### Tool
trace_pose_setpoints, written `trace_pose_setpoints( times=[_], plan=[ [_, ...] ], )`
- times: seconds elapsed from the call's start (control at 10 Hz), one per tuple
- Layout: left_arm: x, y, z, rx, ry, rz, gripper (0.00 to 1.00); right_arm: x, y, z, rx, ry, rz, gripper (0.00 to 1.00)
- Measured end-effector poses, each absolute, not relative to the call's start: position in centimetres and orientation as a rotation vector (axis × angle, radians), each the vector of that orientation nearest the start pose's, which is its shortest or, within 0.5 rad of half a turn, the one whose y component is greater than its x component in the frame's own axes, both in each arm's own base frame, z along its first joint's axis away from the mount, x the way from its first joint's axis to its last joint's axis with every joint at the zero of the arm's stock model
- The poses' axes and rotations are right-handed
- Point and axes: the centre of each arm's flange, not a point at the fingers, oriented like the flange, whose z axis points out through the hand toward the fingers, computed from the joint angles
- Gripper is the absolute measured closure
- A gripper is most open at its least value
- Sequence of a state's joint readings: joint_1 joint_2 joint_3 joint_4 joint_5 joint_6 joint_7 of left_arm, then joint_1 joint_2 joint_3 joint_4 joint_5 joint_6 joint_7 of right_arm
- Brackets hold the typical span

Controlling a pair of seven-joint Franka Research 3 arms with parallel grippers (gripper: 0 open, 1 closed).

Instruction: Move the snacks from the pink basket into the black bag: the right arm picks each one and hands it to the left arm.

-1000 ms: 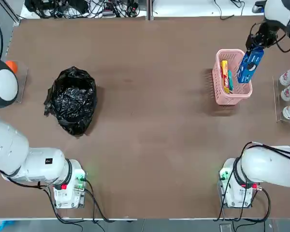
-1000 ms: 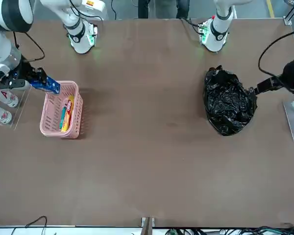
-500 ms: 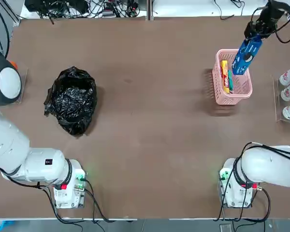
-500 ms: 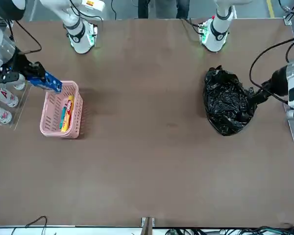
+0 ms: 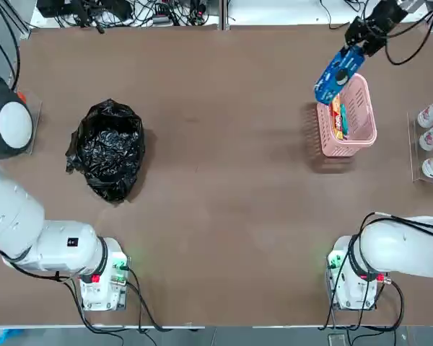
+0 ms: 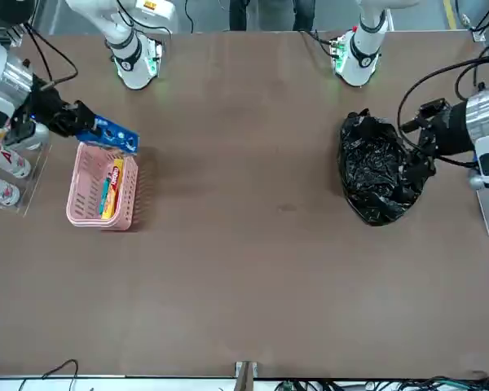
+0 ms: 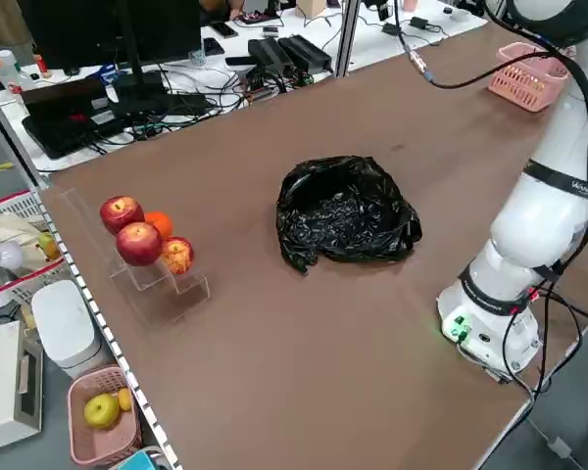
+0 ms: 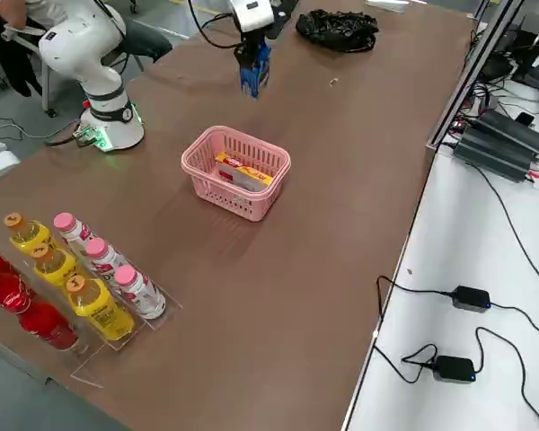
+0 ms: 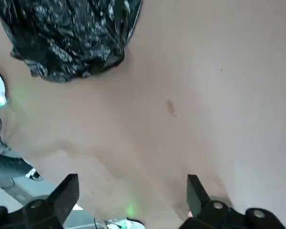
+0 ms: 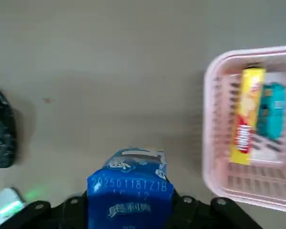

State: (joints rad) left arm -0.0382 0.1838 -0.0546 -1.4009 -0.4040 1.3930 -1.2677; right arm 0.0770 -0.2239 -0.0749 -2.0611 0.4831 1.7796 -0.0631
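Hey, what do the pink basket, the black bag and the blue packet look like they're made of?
Pink basket: looks like moulded plastic, matte, with lattice walls and a thick rim.
Black bag: seems thin plastic film, glossy, with crinkled folds catching the light.
Blue packet: probably printed plastic or foil wrap, smooth with a slight sheen, white lettering; the exact film is hard to tell. The right gripper holds it above the basket's edge.

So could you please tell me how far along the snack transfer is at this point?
Nothing looks delivered yet. The right gripper holds the blue packet lifted clear of the pink basket, off its bag-side edge. The left gripper waits open beside the black bag. Still in the basket: the yellow packet and the teal packet. The handover and both remaining picks are left.
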Motion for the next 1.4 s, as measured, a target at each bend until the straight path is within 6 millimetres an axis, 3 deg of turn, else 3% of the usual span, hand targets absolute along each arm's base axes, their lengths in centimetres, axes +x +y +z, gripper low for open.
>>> trace_pose_setpoints(
  times=[0.2,0.4,0.6,0.8,1.1,1.4],
  plan=[
    [58.7,-15.0,58.8,-2.677,-1.945,0.660,0.00,50.4,7.0,52.5,-2.528,0.111,0.081,0.50],
    [59.3,-18.7,57.3,-2.583,-2.119,0.667,0.00,51.9,10.2,51.6,-2.398,0.163,0.073,0.50],
    [59.6,-22.4,56.3,-2.519,-2.236,0.665,0.00,52.5,15.4,51.5,-2.284,0.218,0.052,0.50],
    [58.6,-27.4,55.6,-2.533,-2.227,0.671,0.00,52.0,21.2,51.6,-2.182,0.264,0.033,0.50],
    [54.8,-35.0,54.8,-2.488,-2.169,0.722,0.00,50.4,28.7,51.2,-2.034,0.368,-0.017,0.50],
    [52.3,-36.6,54.8,-2.462,-2.043,0.770,0.00,46.5,36.5,50.5,-1.975,0.461,-0.103,0.50]
  ],
)
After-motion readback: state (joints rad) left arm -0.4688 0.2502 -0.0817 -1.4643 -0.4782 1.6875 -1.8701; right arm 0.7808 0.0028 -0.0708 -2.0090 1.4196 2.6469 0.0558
